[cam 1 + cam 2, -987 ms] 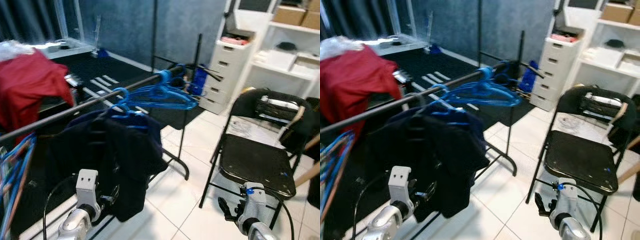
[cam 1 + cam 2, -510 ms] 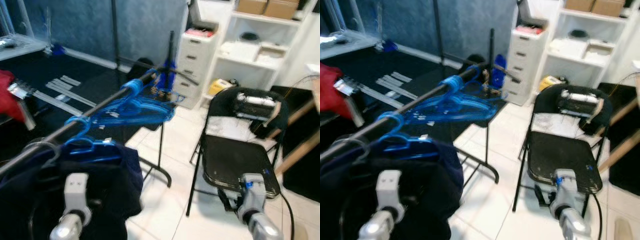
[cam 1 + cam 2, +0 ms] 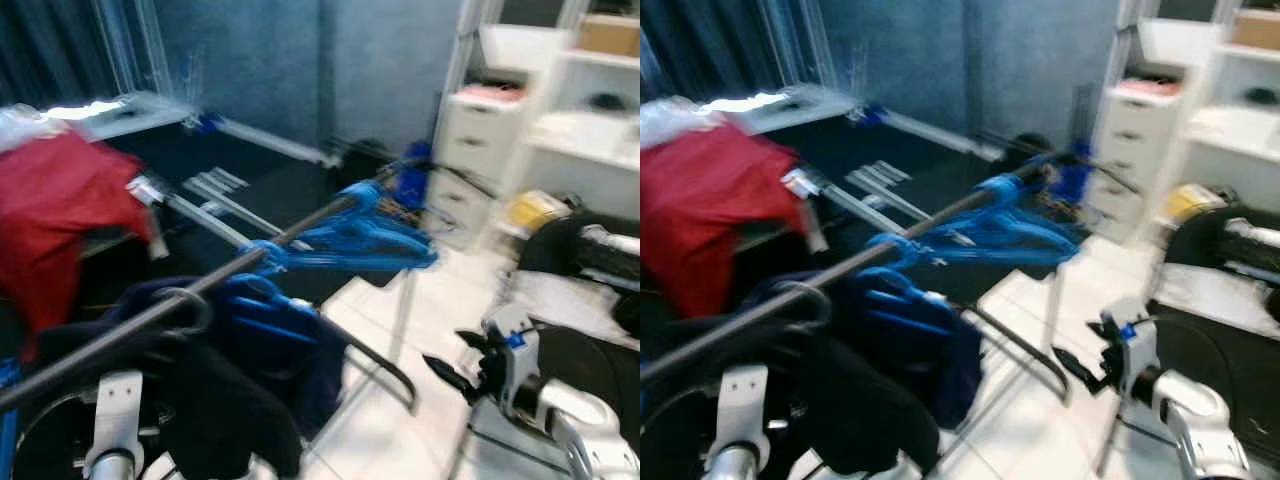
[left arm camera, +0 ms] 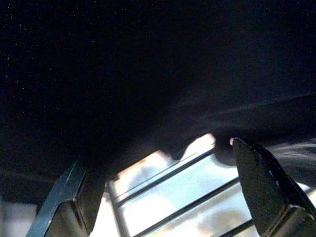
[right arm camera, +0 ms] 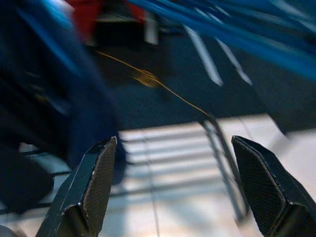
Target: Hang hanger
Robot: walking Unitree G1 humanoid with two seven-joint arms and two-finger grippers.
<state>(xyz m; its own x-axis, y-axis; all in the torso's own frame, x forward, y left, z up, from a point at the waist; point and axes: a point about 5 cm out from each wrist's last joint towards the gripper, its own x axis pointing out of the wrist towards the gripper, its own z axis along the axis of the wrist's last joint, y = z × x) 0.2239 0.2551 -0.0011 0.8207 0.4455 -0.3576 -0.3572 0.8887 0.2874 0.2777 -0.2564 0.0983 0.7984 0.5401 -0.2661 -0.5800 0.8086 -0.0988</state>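
The robot faces a dark metal clothes rail [image 3: 300, 232] that runs across the view, and the task's things, the blue plastic hangers [image 3: 365, 232], already hang on it in a bunch near the far end; how many are in the bunch the blur does not let one count. The right gripper [image 3: 452, 372] is raised in front of the rail with its two black fingers spread wide and holding nothing. The left gripper [image 4: 163, 187] sits low under a dark navy garment [image 3: 235, 400], its fingers also apart and empty. To do the step well, the robot probably should first stop turning, so the view becomes sharp, then bring the hook over the rail from above. One red cloth [image 3: 55, 215] lies at the left, and one white drawer unit [image 3: 475, 125] stands behind.
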